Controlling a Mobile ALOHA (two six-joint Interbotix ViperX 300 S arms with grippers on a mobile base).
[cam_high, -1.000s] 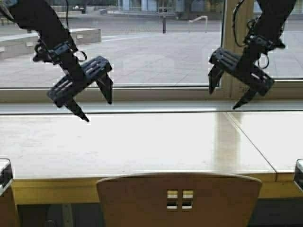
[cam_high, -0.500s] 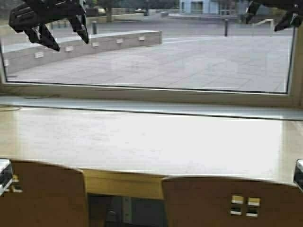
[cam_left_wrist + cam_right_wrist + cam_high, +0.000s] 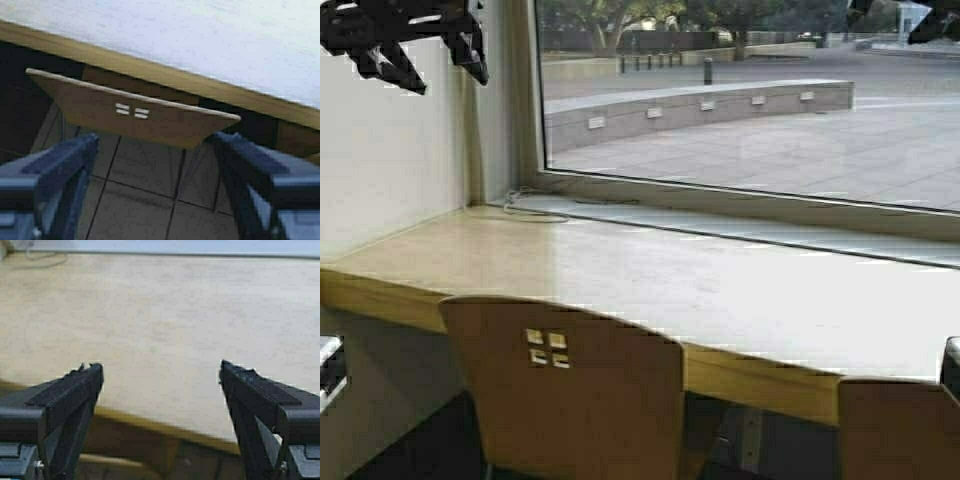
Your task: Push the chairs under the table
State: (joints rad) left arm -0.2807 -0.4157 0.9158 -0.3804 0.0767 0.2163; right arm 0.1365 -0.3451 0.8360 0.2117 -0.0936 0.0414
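A tan plywood chair (image 3: 575,395) with four small square holes in its backrest stands at the front edge of the long pale-wood table (image 3: 650,270). It also shows in the left wrist view (image 3: 135,115). A second chair's (image 3: 900,430) backrest shows at the lower right. My left gripper (image 3: 425,60) hangs open and empty high at the top left, well above the table (image 3: 210,35). My right gripper (image 3: 905,20) is at the top right edge, open and empty above the table top (image 3: 165,325).
A white wall (image 3: 390,170) closes the table's left end. A large window (image 3: 750,110) runs behind it, with a thin cable (image 3: 535,205) on the sill corner. Dark tiled floor (image 3: 145,200) lies under the chair.
The robot has turned and driven left: the scene has shifted right, the wall at the table's left end has come into view, and both arms stay raised.
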